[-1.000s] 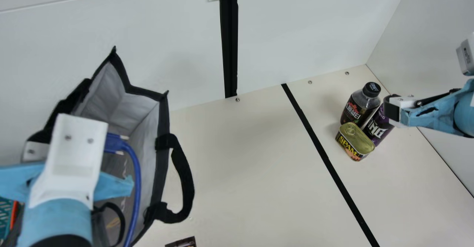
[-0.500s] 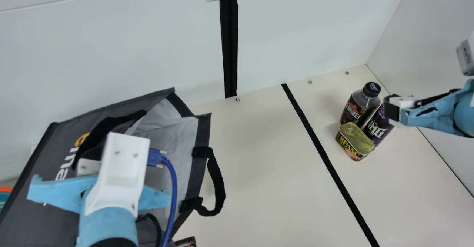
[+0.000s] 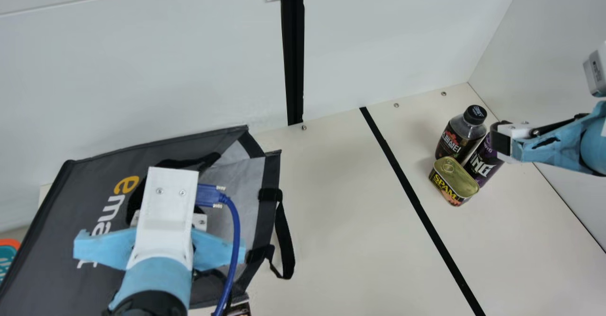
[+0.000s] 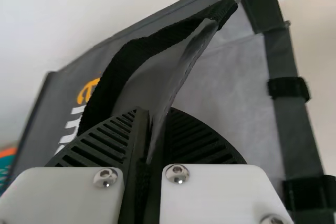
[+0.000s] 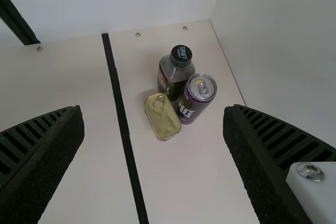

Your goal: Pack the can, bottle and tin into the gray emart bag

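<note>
The gray emart bag (image 3: 61,221) lies tipped at the left of the main view, its mouth facing right. Over its upper edge is my left gripper (image 3: 163,226), partly hidden by its own mount; in the left wrist view this gripper (image 4: 149,140) is shut on the bag's rim beside a black handle. At the far right stand the bottle (image 3: 460,133), the purple can (image 3: 484,160) and the SPAM tin (image 3: 453,181), close together. My right gripper (image 3: 502,140) is just right of them; in the right wrist view the gripper (image 5: 152,135) is open, with nothing between its fingers.
A black tape line (image 3: 416,202) crosses the table between bag and items. White walls rise behind and at the right. A teal and orange object (image 3: 7,254) is at the left edge, and a dark printed item (image 3: 239,309) lies by the bag's lower corner.
My left gripper has moved right, pulling the bag's edge along; the bag has swung from upright and open to tipped, its printed side now showing. The right arm and the three items have stayed still.
</note>
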